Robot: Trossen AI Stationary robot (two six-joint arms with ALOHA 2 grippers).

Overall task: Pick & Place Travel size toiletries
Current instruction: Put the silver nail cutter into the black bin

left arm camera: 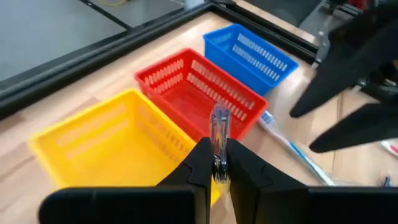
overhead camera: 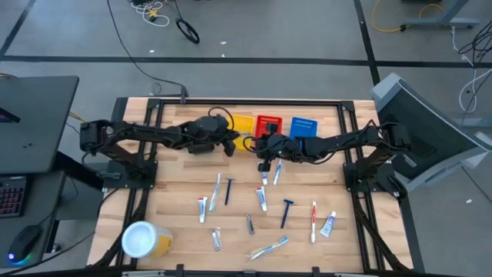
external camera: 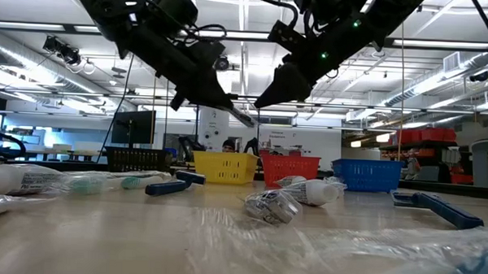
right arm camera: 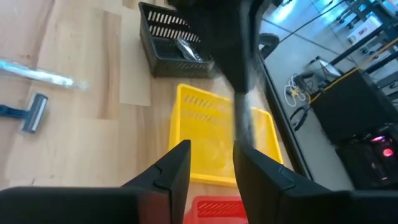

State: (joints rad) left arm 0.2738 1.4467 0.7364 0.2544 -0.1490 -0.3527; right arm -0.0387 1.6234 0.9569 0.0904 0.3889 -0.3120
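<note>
My left gripper (left arm camera: 216, 165) is shut on a slim silvery packet (left arm camera: 219, 124) and hangs over the yellow basket (left arm camera: 106, 143), beside the red basket (left arm camera: 199, 93) and blue basket (left arm camera: 249, 56). My right gripper (right arm camera: 211, 158) is open and holds nothing. It hovers close by, facing the left gripper (overhead camera: 230, 145) over the boards near the red basket (overhead camera: 268, 125). The other toiletries lie flat on the table: tubes (overhead camera: 261, 198), toothbrushes (overhead camera: 269, 248), razors (overhead camera: 286, 211) and packets (overhead camera: 216, 238). A black basket (right arm camera: 177, 40) holds one silvery packet (right arm camera: 186, 48). My left gripper pinches the silvery packet between its two fingers by one end (left arm camera: 218, 155). The rest sticks out past the fingertips. In the low view the fingers slant downward and the packet (external camera: 241, 116) juts from them, lifted clear above the baskets.
The baskets stand in a row at the table's far edge. A white-lidded yellow tub (overhead camera: 144, 240) sits near the near left corner. A toothbrush (overhead camera: 277, 171) and a tube (overhead camera: 264, 178) lie just below my right gripper (overhead camera: 264, 163). A monitor (overhead camera: 419, 131) stands at the right.
</note>
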